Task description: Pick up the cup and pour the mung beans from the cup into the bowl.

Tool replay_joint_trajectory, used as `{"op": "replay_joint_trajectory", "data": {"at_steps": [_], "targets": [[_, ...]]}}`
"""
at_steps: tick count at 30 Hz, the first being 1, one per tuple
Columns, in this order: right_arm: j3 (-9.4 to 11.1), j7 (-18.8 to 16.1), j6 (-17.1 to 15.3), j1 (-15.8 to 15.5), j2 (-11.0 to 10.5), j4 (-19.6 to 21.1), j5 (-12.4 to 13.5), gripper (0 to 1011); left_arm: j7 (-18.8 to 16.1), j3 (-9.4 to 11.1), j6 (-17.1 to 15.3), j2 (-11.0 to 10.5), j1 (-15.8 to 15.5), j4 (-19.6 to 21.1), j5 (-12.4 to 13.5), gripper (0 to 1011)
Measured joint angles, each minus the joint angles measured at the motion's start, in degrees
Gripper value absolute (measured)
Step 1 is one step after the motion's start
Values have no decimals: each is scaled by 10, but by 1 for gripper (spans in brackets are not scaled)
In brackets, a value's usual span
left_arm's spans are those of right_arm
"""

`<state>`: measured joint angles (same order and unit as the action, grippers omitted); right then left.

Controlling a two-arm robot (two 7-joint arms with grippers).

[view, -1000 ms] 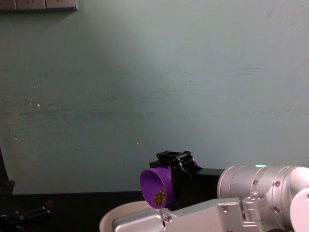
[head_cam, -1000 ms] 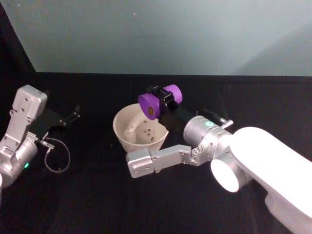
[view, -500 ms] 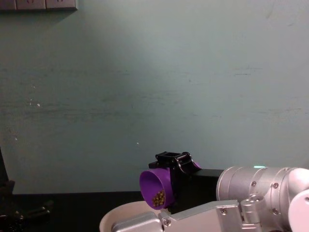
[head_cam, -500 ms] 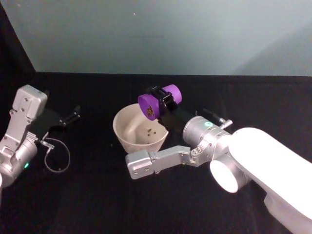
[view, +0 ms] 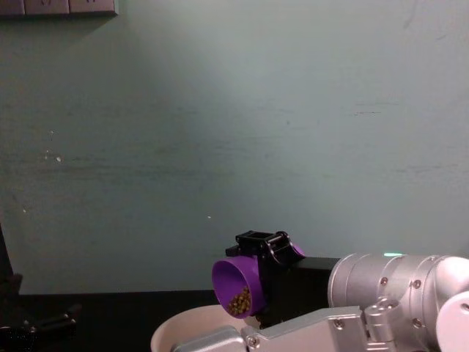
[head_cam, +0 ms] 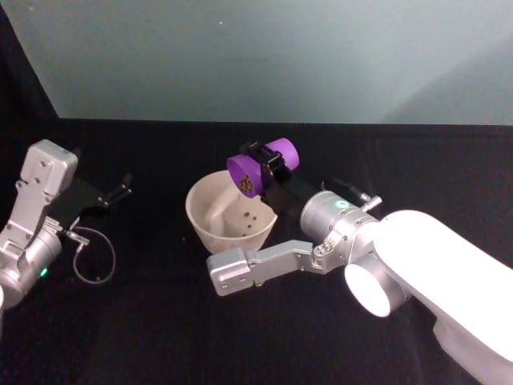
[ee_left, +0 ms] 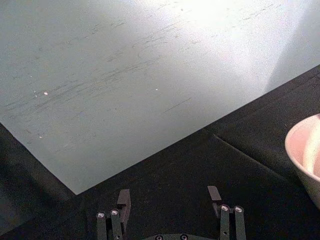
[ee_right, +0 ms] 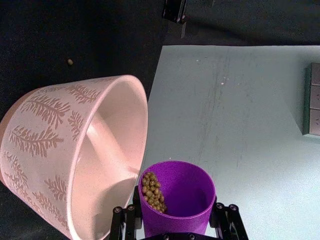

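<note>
The purple cup (head_cam: 263,163) lies tilted on its side above the far rim of the pale bowl (head_cam: 195,215), mouth toward the bowl. My right gripper (head_cam: 271,167) is shut on it. Mung beans (ee_right: 152,192) sit clustered at the cup's lower lip (view: 238,301), and a few beans (head_cam: 248,215) lie inside the bowl. In the right wrist view the cup (ee_right: 177,195) is held between the fingers beside the bowl (ee_right: 45,135), which has a tree pattern on its side. My left gripper (ee_left: 169,197) stands open and empty, parked at the left (head_cam: 120,188).
My right arm's silver link (head_cam: 256,265) crosses just in front of the bowl. A cable loop (head_cam: 92,258) hangs by the left arm. One stray bean (ee_right: 70,62) lies on the black table. A teal wall (view: 234,110) stands behind the table.
The tilted cup has barely shifted, a touch up and to the left. The loose beans inside the bowl have changed places. The left arm has not moved.
</note>
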<state>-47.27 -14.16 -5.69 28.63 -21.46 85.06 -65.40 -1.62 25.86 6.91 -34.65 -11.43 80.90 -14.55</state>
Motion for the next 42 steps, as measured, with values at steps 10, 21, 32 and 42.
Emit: {"op": "replay_joint_trajectory", "data": {"at_steps": [10, 21, 32, 42], "targets": [[-3, 2, 0, 1, -1, 0, -7, 723, 0, 0, 0, 0, 0, 0, 0, 1000], [-3, 3, 0, 1, -1, 0, -6, 723, 0, 0, 0, 0, 0, 0, 0, 1000], [-5, 0, -1, 2, -1, 2, -11, 723, 0, 0, 0, 0, 0, 0, 0, 1000], [-11, 0, -4, 4, -3, 3, -22, 723, 0, 0, 0, 0, 0, 0, 0, 1000]]}}
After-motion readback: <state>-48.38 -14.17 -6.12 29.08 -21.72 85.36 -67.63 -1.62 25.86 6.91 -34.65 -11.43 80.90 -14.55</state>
